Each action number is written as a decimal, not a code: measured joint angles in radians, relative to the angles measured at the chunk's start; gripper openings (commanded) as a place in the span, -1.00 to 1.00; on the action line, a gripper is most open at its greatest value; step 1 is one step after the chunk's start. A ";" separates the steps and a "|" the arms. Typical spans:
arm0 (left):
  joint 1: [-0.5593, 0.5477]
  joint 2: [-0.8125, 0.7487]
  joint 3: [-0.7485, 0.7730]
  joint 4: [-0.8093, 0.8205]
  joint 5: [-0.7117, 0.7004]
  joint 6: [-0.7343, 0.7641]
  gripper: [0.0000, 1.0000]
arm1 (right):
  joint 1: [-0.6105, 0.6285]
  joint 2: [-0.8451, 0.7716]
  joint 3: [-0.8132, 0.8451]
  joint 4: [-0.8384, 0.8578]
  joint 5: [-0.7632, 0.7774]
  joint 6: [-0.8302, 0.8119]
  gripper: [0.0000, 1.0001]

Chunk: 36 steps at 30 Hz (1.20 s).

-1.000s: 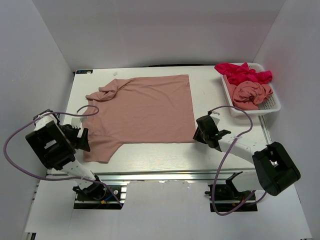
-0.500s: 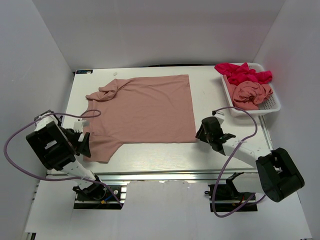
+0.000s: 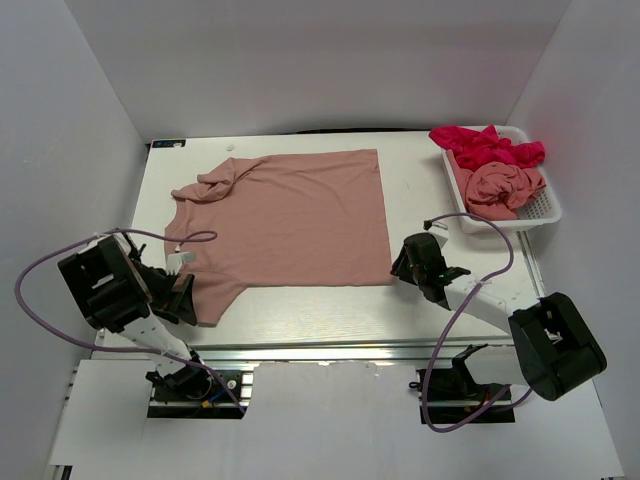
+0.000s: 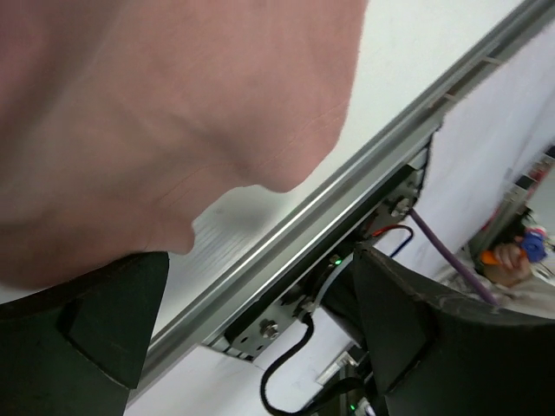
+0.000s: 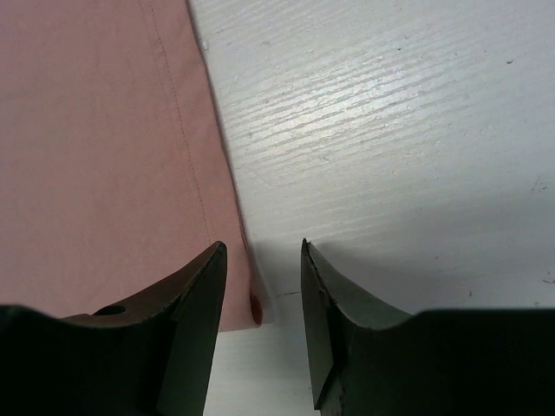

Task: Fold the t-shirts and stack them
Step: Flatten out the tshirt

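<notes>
Right, there's one dusty salmon-pink t-shirt (image 3: pixel 290 215) spread flat across the white table (image 3: pixel 430 200), hem to the right, neck to the left. Its far sleeve and collar are crumpled up at the far left corner, while the near sleeve lies flat toward the near left edge. Over at the far right, a magenta-red shirt (image 3: pixel 485 147) and a second salmon shirt (image 3: pixel 503 187) sit wadded in the white mesh basket (image 3: pixel 515 226), the red one spilling over the rim.

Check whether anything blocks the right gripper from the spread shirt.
Nothing visible does. The right gripper hangs open right at the shirt's near corner, with only table beside the hem.
</notes>
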<state>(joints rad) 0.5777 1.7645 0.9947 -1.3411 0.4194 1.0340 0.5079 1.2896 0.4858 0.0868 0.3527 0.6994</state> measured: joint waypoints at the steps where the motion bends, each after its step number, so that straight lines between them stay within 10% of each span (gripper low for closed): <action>1: -0.006 0.008 -0.005 0.000 0.005 -0.003 0.91 | 0.000 0.000 0.000 0.000 0.000 0.000 -0.10; 36: -0.043 -0.137 -0.076 0.236 -0.194 -0.204 0.85 | 0.000 -0.075 0.000 0.000 0.012 -0.010 -0.09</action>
<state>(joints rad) 0.5350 1.6272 0.9188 -1.1053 0.2253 0.8295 0.5079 1.2144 0.4862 0.0872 0.3645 0.6891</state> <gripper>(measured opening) 0.927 0.453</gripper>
